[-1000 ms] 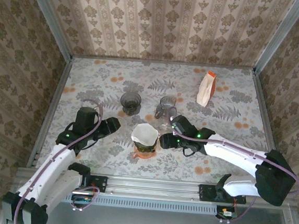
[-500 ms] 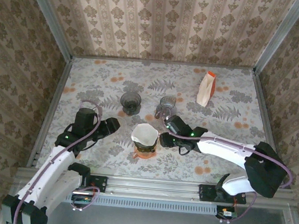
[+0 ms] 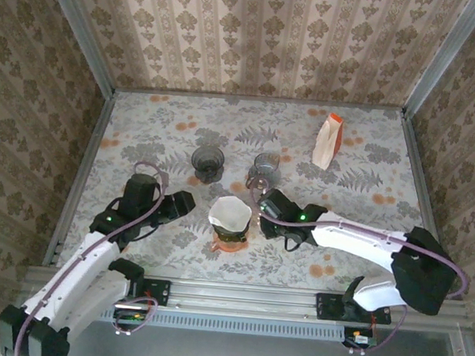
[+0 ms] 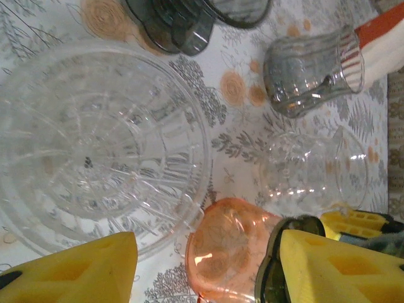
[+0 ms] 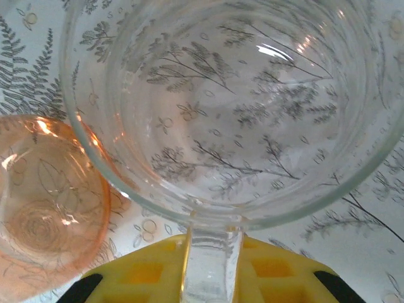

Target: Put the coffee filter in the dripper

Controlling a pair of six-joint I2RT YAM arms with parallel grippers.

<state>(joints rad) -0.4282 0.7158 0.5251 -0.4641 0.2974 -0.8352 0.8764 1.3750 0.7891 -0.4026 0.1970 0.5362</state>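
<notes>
Coffee filter (image 3: 231,213) white, upright, centre frame, just above orange base (image 3: 228,242), btwn both claws. R claw (image 3: 258,221) clenched on handle of clear glass jug (image 5: 240,126). L claw (image 3: 183,202) released, centre-left.

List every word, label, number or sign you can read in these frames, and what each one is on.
No text can be read.
The bag at the back right has a white face and an orange top. Any print on it is too small to make out.
The jug, seen close up in the right wrist view, has no visible marks.
</notes>
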